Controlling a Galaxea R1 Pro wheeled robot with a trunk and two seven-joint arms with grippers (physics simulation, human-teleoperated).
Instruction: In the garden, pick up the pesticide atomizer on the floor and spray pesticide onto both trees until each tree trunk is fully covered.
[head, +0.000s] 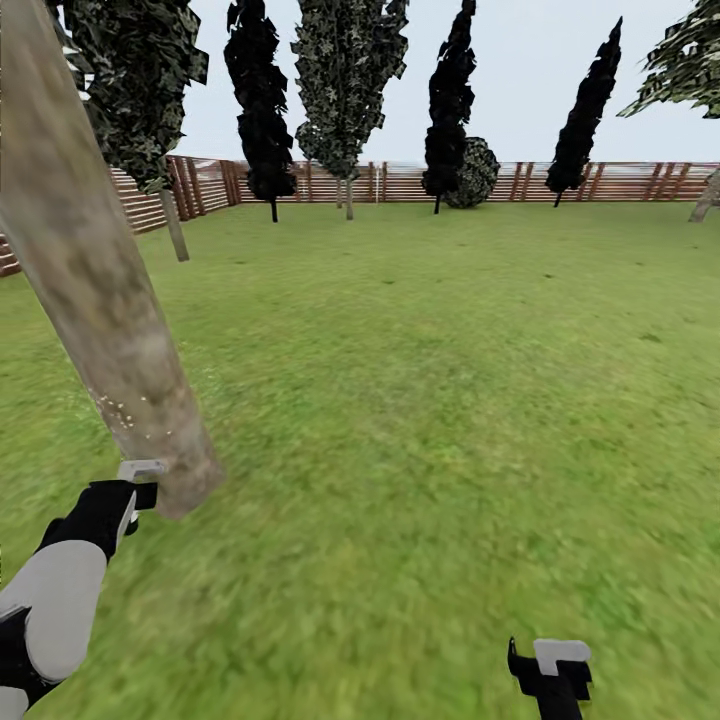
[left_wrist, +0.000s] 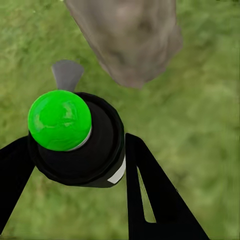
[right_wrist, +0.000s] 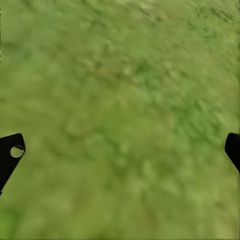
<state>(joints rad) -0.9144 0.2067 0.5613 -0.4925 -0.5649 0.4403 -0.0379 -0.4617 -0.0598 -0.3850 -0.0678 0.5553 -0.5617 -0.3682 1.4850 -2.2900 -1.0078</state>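
Left gripper jaws pinching pesticide atomizer, nozzle just ahead aimed at tree trunk for spraying; right gripper jaws spread, idle over grass.

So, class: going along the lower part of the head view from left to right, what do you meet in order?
Left end effector holding the atomizer → tree trunk → open grass → right end effector.

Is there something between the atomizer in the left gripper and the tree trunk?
Nothing visible. The atomizer sits in the left gripper, its grey nozzle near the trunk; only grass shows in the gap.
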